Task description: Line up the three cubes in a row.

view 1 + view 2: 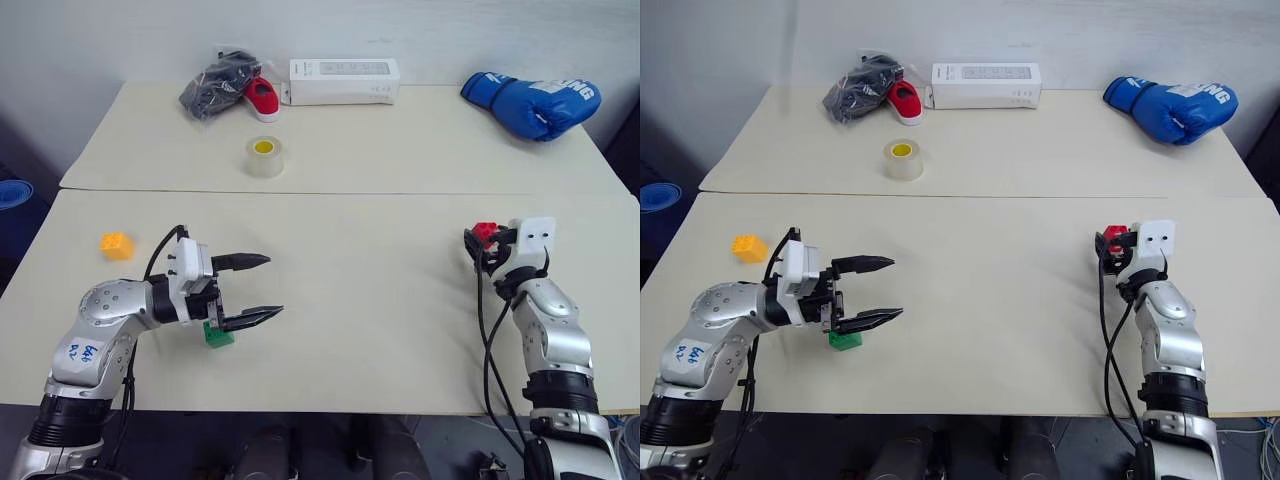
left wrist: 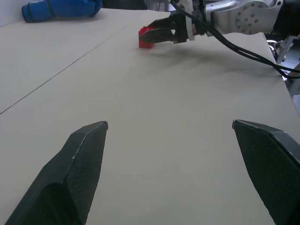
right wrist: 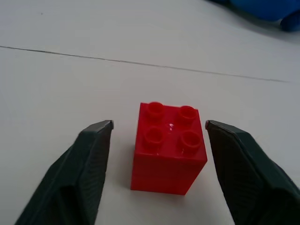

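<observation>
Red cube point(image 3: 168, 149): four studs up, glossy plastic, upright on table point(image 3: 70, 89).

We see our left arm bent at the elbow, the forearm going across toward the middle. Its left pincer point(image 1: 262, 290) lies level and points to our right side, with the two black fingers point(image 2: 79, 164) wide apart and nothing between them. Our right arm reaches straight forward, the wrist level. The right pincer point(image 3: 159, 154) points ahead, low over the worktop, its fingers standing apart, with a gap on the inner side of each.
</observation>
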{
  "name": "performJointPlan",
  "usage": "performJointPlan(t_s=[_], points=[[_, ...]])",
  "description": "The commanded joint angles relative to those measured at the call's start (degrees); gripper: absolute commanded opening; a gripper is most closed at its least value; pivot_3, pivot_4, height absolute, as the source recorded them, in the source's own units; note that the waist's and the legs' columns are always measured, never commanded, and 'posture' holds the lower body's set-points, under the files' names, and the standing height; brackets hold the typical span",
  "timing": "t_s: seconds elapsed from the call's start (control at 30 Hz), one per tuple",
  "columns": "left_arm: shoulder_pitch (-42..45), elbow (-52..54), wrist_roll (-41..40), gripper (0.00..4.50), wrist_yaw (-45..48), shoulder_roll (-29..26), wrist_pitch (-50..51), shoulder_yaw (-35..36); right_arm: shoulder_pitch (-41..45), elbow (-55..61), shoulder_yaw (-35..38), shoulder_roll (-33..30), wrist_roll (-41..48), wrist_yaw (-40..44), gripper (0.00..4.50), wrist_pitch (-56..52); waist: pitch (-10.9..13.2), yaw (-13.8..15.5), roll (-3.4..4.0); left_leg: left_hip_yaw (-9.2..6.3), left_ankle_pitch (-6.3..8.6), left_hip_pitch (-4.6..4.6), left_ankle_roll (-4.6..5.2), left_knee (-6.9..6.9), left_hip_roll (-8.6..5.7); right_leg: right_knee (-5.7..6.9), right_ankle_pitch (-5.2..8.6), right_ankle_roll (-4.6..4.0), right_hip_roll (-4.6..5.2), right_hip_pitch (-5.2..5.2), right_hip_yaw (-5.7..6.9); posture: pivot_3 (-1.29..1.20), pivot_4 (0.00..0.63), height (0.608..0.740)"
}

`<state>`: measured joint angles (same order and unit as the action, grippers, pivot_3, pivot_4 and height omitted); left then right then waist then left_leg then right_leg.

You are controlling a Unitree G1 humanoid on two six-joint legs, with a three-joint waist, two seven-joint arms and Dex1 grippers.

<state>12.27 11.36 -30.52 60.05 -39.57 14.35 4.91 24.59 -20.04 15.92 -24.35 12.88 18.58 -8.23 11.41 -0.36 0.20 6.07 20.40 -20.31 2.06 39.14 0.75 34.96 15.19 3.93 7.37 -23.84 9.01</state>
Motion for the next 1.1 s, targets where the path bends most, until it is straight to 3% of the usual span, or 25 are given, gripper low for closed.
performJointPlan(t_s=[0.03,0.07,0.13,0.17,0.23,0.3,0.5,0.77,0.97,1.0,1.1], points=[[-0.89,2.65,0.0,4.5,0.0,-0.41,-0.33,0.79,1.17,-1.11,0.14,-1.39,0.19,2.64,1.73,3.65,0.0,-0.01,0.0,-0.01,0.0,0.0,0.0,0.0,0.01,0.0,0.0,0.0,0.0,0.0,0.0,0.0,0.15,0.74],[-1.05,2.76,0.03,4.5,-0.04,-0.49,-0.33,0.91,1.18,-1.32,0.21,-1.53,0.2,3.14,1.48,4.0,0.0,0.0,0.0,-0.01,0.0,0.0,0.0,0.0,0.01,0.0,0.0,0.0,0.0,0.0,0.01,0.0,0.15,0.74],[-1.39,2.64,0.08,4.5,-0.06,-0.73,-0.37,1.35,1.0,-0.22,0.64,-2.12,2.23,7.41,1.48,5.05,0.0,0.0,0.0,-0.01,0.0,0.0,0.0,0.0,0.01,0.0,0.0,0.0,0.01,0.0,0.0,0.0,0.15,0.74],[-1.7,2.57,0.14,4.5,-0.03,-0.9,-0.44,1.59,0.58,1.46,-0.26,-3.18,4.08,13.58,1.48,6.19,0.0,0.01,0.0,-0.01,0.0,0.0,0.0,0.0,0.01,0.0,0.0,0.0,0.01,0.0,0.0,0.0,0.15,0.74],[-2.45,2.43,0.15,4.5,0.22,-1.32,-0.45,2.11,-1.16,5.94,-6.91,-7.72,6.46,34.86,1.48,13.23,0.05,0.12,0.08,-0.01,0.0,-0.01,0.0,0.0,0.01,-0.01,0.0,0.0,0.0,0.0,0.0,0.0,0.15,0.74],[-2.72,2.14,0.03,4.5,0.59,-1.65,-0.43,2.4,-0.87,6.18,-11.83,-10.75,7.31,47.7,1.48,15.69,0.05,0.08,0.08,-0.05,0.01,-0.01,0.02,-0.02,0.04,-0.08,0.0,0.01,-0.03,0.02,0.02,0.0,0.15,0.74],[-2.53,1.05,-0.15,4.5,1.45,-2.49,0.16,2.84,5.56,0.25,-20.16,-10.02,7.01,63.92,1.48,16.61,0.04,0.07,0.05,-0.09,0.02,0.14,0.01,0.0,0.05,-0.06,-0.01,0.01,0.01,0.19,0.08,0.0,0.15,0.74],[-4.76,3.79,-0.96,4.5,0.97,-3.84,2.12,4.95,13.5,-17.85,-22.97,-4.52,2.93,69.92,1.48,27.17,0.04,0.12,0.05,-0.14,0.01,0.09,0.0,0.05,0.03,-0.09,-0.01,0.01,0.03,0.19,0.14,0.0,0.15,0.74],[-6.35,4.28,-1.26,4.5,-0.06,-4.15,2.64,7.81,16.56,-24.76,-22.9,-3.32,1.24,70.52,1.48,28.05,0.04,-0.06,0.05,-0.18,0.0,0.09,-0.01,0.08,0.02,-0.08,-0.01,0.01,0.04,0.21,0.15,0.0,0.15,0.74],[-6.54,4.26,-1.45,4.5,-0.16,-4.21,2.85,8.37,16.94,-25.2,-22.6,-3.08,1.42,70.65,2.2,28.88,0.04,-0.06,0.05,-0.18,0.0,0.1,-0.02,0.08,0.02,-0.06,-0.01,0.01,0.04,0.2,0.15,0.0,0.15,0.74],[-7.24,3.94,-2.05,4.5,-0.38,-4.65,3.44,10.4,17.78,-25.12,-21.8,-3.06,2.3,71.2,3.18,28.44,0.04,-0.09,0.05,-0.18,0.0,0.09,-0.03,0.08,0.03,-0.05,-0.01,0.01,0.04,0.19,0.15,0.0,0.15,0.74]])
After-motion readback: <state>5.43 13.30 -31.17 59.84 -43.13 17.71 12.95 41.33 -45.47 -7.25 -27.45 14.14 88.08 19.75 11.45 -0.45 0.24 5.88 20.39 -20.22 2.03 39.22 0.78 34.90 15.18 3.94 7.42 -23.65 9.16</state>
